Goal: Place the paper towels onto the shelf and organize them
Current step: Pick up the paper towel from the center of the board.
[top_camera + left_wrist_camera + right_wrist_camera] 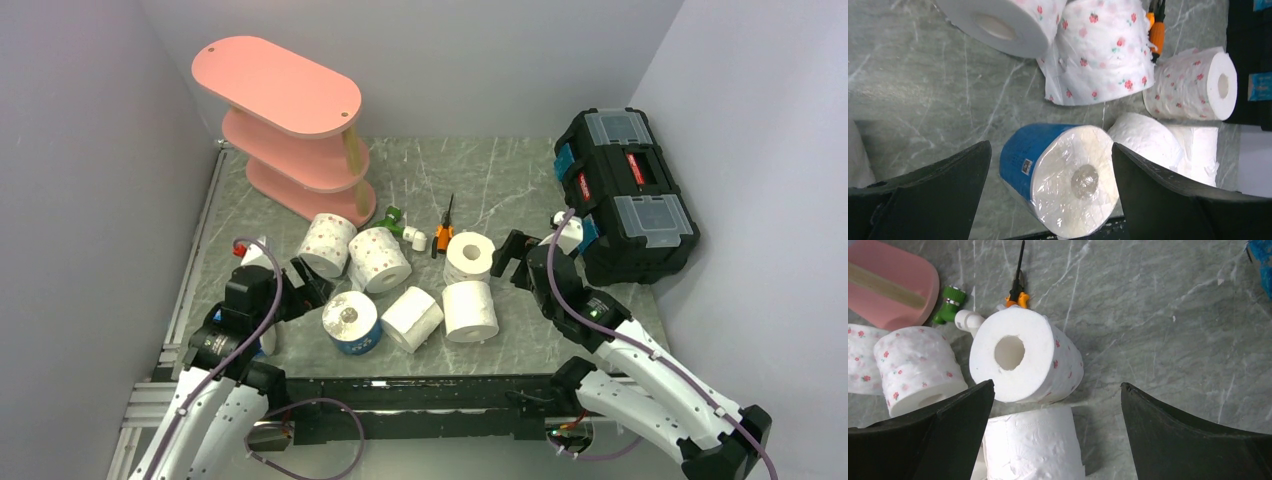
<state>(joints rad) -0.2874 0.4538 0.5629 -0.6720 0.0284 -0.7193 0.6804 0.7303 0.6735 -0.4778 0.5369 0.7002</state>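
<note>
only my top cam shows the whole shelf point(285, 95); blue roll point(1058, 182) sits beyond left gripper's point(1050, 146) wide jaws, right gripper point(1058, 385) wide too.

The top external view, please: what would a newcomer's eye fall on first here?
The pink shelf stands out first, tall in the far left corner, its top board bare. Next comes the huddle of paper towels at mid-table, with one blue-wrapped roll at its near left edge. The black toolbox sits at the far right.
</note>
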